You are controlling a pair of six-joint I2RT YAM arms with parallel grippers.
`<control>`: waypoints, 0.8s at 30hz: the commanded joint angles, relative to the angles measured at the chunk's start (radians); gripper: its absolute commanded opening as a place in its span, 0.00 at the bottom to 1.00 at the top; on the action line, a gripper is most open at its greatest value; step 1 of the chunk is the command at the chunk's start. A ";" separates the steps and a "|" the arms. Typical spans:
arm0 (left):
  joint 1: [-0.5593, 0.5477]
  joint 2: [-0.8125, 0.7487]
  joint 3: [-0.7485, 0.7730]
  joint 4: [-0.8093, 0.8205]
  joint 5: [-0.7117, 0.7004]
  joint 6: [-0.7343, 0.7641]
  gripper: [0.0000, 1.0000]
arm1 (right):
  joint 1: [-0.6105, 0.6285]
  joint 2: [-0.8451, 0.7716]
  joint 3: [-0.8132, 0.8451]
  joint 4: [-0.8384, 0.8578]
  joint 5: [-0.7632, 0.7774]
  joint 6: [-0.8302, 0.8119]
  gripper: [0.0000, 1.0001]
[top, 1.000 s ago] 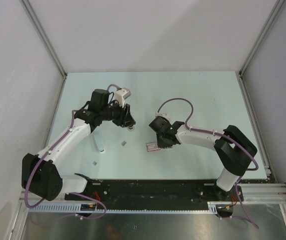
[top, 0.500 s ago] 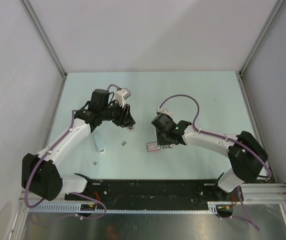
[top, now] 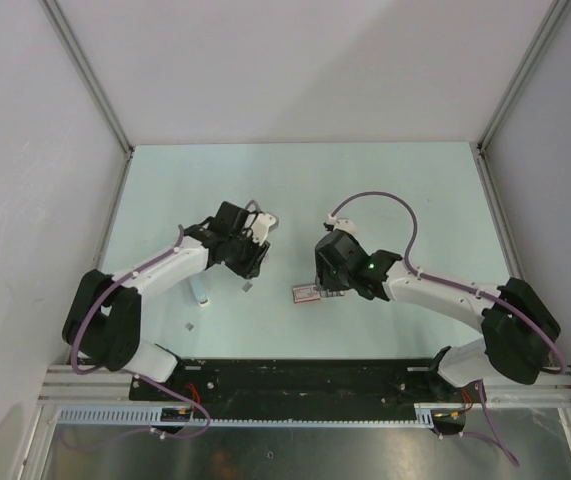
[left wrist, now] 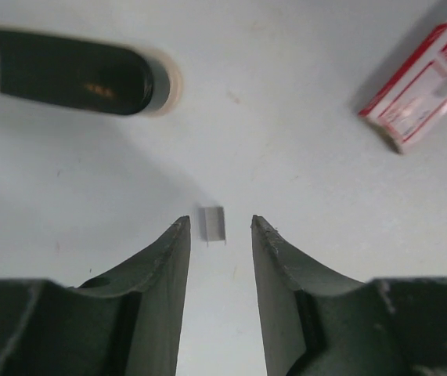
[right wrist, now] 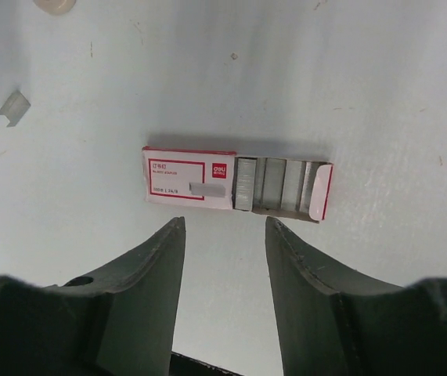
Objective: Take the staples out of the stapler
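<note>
Two changes stand out. The left gripper [left wrist: 220, 224] has dropped from its raised pose and now hangs low over a loose staple strip [left wrist: 212, 223], its fingers spread on either side without touching it. The right gripper [right wrist: 225, 223] stays over the open staple box [right wrist: 235, 184], fingers likewise spread and empty, while its elbow has swung farther right. The stapler [top: 199, 290] lies unmoved on the table [top: 415, 200], just left of the strip. A small scrap [top: 190, 326] lies nearer the bases.
</note>
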 commanded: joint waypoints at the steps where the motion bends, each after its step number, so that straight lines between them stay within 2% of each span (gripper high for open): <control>1: -0.001 0.009 -0.031 -0.017 -0.102 0.028 0.41 | -0.018 -0.067 -0.038 0.079 0.020 0.011 0.51; 10: -0.012 0.089 -0.069 -0.017 -0.119 -0.009 0.41 | -0.031 -0.081 -0.073 0.111 0.002 0.022 0.52; 24: -0.056 0.164 -0.028 -0.017 -0.109 -0.019 0.43 | -0.044 -0.067 -0.073 0.131 -0.026 0.023 0.53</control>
